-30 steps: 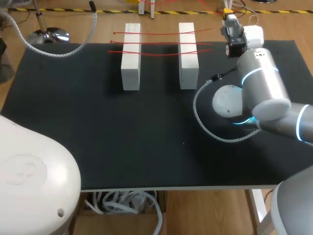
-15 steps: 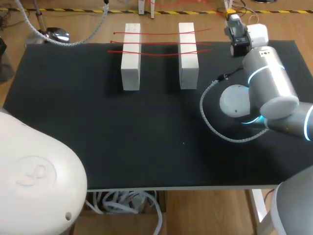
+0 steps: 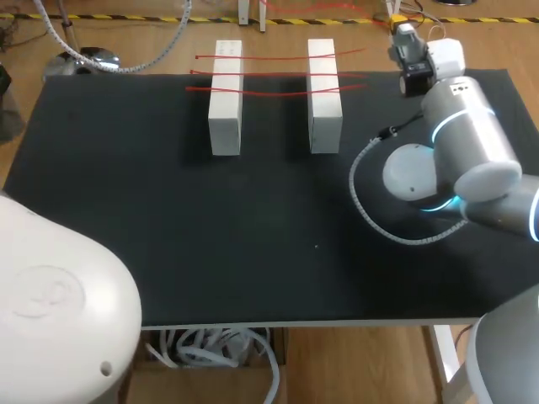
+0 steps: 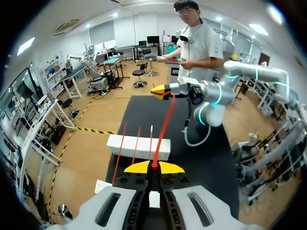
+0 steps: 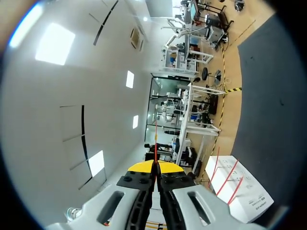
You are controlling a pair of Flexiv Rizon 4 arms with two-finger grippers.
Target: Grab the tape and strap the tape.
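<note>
Our left gripper (image 4: 153,167) has its yellow tips pinched together on the end of a red tape (image 4: 163,127). In the left wrist view that strip rises from the tips and runs, slightly bowed, over a white block (image 4: 139,146) to the yellow tips of our right gripper (image 5: 156,166). The right gripper is likewise closed tight on the tape, a thin red line standing straight out ahead of its fingers in its own view. The tape hangs in the air between the two grippers, touching nothing else that we can see.

On the black table (image 3: 253,252) the left block (image 3: 226,109) and the right block (image 3: 324,109) stand side by side near the far edge, with a gap between them. Three red tapes (image 3: 274,74) already lie across both tops, their ends overhanging on each side. There is faint print on the blocks' tops, too small for us to read, and a small dark mark on the right arm (image 3: 467,135) is no clearer.

A broad stretch of black mat lies between the blocks and the near edge. The right arm's elbow and its grey cable loop (image 3: 370,219) hang over the right part of the mat, and its gripper sits at the far edge, right of the blocks.
</note>
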